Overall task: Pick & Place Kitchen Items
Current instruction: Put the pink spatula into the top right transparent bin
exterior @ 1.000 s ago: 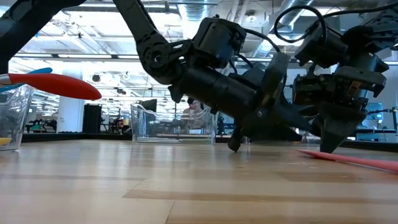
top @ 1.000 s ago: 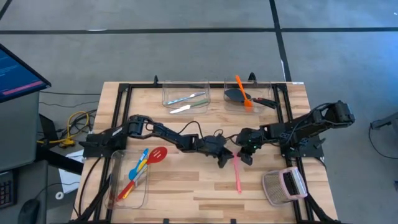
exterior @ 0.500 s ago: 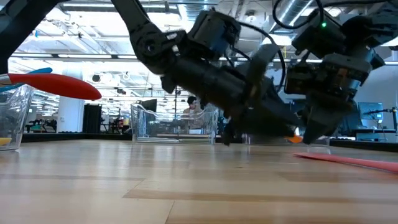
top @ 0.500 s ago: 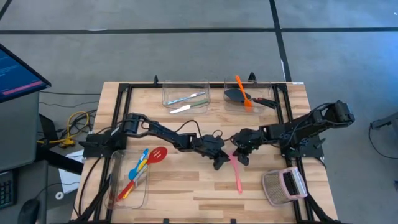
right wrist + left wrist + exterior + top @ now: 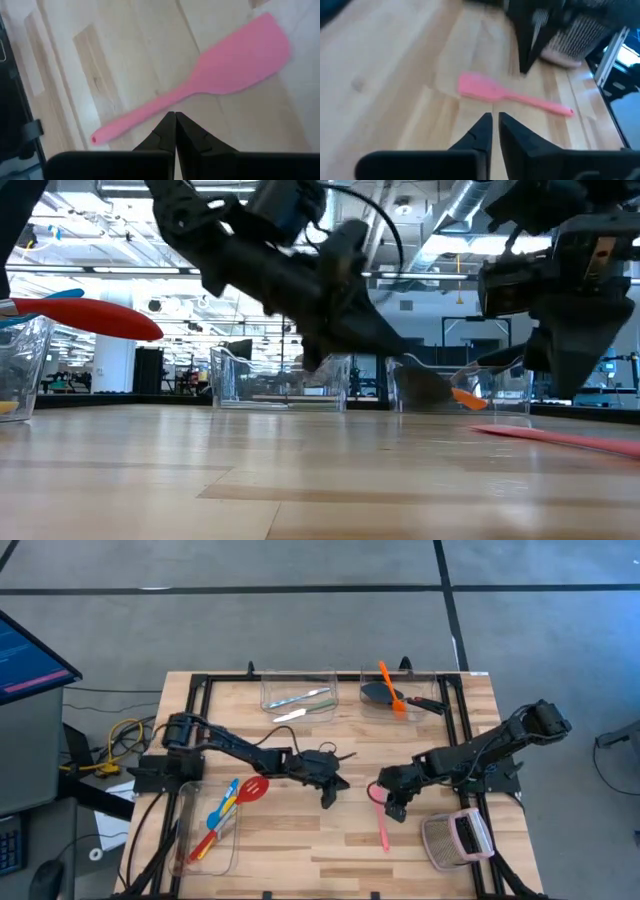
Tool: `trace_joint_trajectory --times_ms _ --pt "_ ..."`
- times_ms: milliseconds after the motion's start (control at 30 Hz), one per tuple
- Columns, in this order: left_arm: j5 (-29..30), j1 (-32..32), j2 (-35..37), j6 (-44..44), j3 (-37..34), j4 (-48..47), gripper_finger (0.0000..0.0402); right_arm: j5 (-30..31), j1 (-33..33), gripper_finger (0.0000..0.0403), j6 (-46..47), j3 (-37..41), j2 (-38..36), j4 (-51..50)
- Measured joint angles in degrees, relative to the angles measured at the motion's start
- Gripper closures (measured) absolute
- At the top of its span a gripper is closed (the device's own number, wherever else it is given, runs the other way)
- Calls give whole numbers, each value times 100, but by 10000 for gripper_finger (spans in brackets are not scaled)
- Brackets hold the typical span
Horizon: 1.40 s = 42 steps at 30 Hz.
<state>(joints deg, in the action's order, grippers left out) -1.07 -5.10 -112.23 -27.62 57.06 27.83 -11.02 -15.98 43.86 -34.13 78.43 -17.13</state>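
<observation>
A pink spatula [image 5: 380, 820] lies flat on the table right of centre, its blade [image 5: 375, 795] toward the far edge; it also shows in the left wrist view [image 5: 490, 90] and the right wrist view [image 5: 220, 70]. My right gripper [image 5: 393, 808] is shut and hovers just above the spatula's handle [image 5: 145, 112]; the low view shows it [image 5: 572, 385] clear of the table. My left gripper [image 5: 330, 795] is shut and empty, to the left of the blade. A red slotted spoon [image 5: 252, 788] rests on the near-left bin's rim.
A clear bin [image 5: 297, 690] at the far edge holds pale cutlery. A second far bin [image 5: 400, 690] holds an orange spatula and a black turner. The near-left bin [image 5: 210, 835] holds coloured utensils. A grey mesh object [image 5: 458, 838] lies near right.
My left gripper has drawn back toward the table's left edge, away from the pink spatula, and risen a little. My right gripper has gone toward the near edge, along the spatula from its blade to over its handle. The spatula has stayed in place.
</observation>
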Motion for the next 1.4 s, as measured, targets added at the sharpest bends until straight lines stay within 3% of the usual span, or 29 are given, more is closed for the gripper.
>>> trace_joint_trajectory --times_ms 300,567,700,1067,1400 --pt "523 4 1138 381 -735 65 395 -297 -143 403 434 -427 1393 296" --pt "608 -13 1469 452 -1201 75 394 -180 -13 403 -146 -1332 1981 50" --pt "607 -100 1360 199 -1448 77 394 344 166 403 -291 -1529 2046 112" --pt "527 -447 467 -476 -1707 937 394 153 405 403 -531 -1541 2283 532" --pt "240 -484 -291 -746 -1560 2081 394 502 437 403 -789 -1687 2352 1058"
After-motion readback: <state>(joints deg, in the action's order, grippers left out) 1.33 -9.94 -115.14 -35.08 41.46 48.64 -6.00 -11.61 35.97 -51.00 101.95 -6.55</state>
